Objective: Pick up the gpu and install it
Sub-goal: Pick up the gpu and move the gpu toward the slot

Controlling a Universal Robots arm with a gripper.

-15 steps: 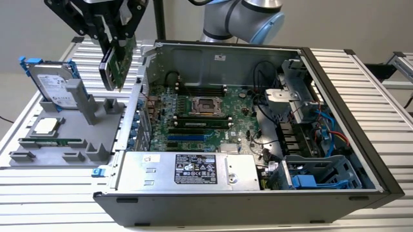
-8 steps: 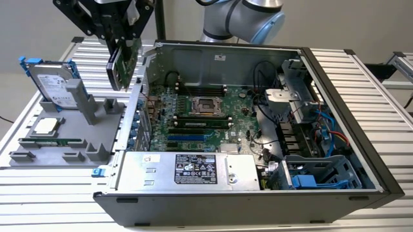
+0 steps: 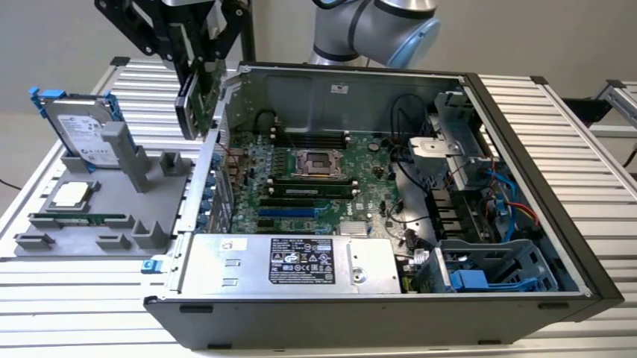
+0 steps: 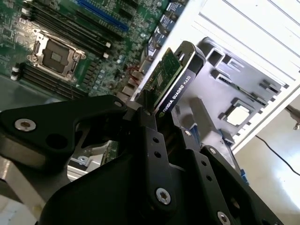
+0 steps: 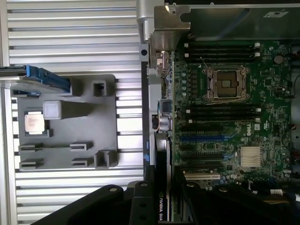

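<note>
Your end effector (image 3: 198, 68) is clamped on the gpu (image 3: 199, 104). It holds the card on edge, in the air over the computer case (image 3: 378, 306), above the case wall that faces the grey parts holder (image 3: 70, 235). I judge the edge-on hold keeps the card's lower edge free for the motherboard (image 3: 309, 186) inside the case. The card is not yet seated.

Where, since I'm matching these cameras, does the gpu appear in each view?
Exterior view: the gpu hangs in the gripper over the case wall on that view's left.
Second wrist view: edge-on between motherboard and grey tray.
First wrist view: its black edge beside the case wall.
Shared landmark: the CPU socket.
</note>
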